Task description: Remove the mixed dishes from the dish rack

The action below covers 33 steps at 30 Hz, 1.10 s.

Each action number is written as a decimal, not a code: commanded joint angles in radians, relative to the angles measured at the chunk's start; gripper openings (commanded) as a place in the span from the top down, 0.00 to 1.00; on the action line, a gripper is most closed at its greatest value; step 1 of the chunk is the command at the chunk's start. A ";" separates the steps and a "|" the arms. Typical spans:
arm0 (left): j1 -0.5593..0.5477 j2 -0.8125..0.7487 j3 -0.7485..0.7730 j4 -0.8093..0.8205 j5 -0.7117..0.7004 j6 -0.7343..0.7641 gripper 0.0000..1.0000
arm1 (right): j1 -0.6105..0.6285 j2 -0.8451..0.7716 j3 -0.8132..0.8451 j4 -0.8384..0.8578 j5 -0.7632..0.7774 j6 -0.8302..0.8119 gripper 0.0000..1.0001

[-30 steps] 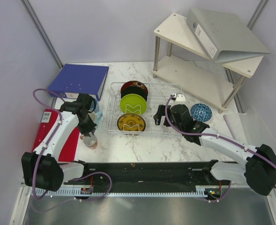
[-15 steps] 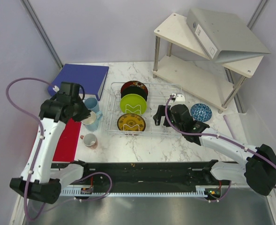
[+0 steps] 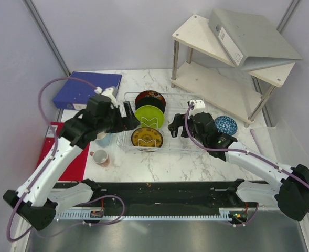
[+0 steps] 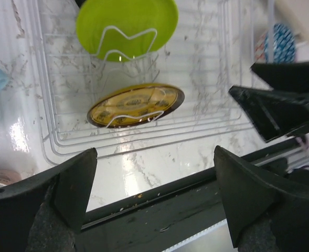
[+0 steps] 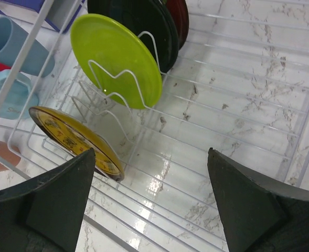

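Evidently the plates are glazed ware: stiff, slick, breakable, and probably heavy for their thickness. The dish rack [image 3: 157,122] sits mid-tabletop, a little toward the far edge. In it the lime green plate [image 5: 117,60] stands propped on a wire prong, with the glossy black plate [image 5: 144,21] close behind it and the dark red-black floral plate [image 3: 150,97] farthest back. The yellow-brown patterned plate [image 4: 136,105] leans low at the near end.

The exposed top rim looks like the safest hold, pinched across the plate's thickness and lifted straight up off the prongs.

The left end effector [image 4: 154,157] and the right end effector [image 5: 150,157] both hover over the rack, fingers spread wide and empty. They are near each other, so crowding is a risk, as are the prongs and the rack's raised rim.

The blue patterned dish [image 3: 225,125] lies just right of the rack. The light-blue mugs [image 5: 12,44] and a small pale mug [image 3: 99,157] stand to its left. A blue binder [image 3: 86,89] fills the far-left corner, and a white shelf [image 3: 217,86] the far-right.
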 commanded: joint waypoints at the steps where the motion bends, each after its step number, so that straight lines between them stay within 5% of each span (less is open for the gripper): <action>1: -0.149 0.044 -0.027 0.078 -0.138 0.028 0.01 | 0.013 -0.033 0.075 0.020 -0.002 -0.062 0.06; 8: -0.224 0.016 -0.073 0.146 -0.178 0.113 0.00 | 0.040 -0.058 0.019 0.146 0.004 -0.128 0.02; 13: -0.177 0.055 -0.050 0.072 -0.126 0.031 0.00 | 0.048 0.031 0.120 -0.012 0.004 -0.151 0.02; 20: -0.178 0.043 -0.088 0.075 -0.158 0.111 0.00 | 0.088 0.063 0.093 0.060 -0.054 -0.223 0.03; 33: -0.178 -0.129 -0.196 0.149 -0.142 0.183 0.00 | 0.156 0.168 0.073 0.134 -0.115 -0.293 0.54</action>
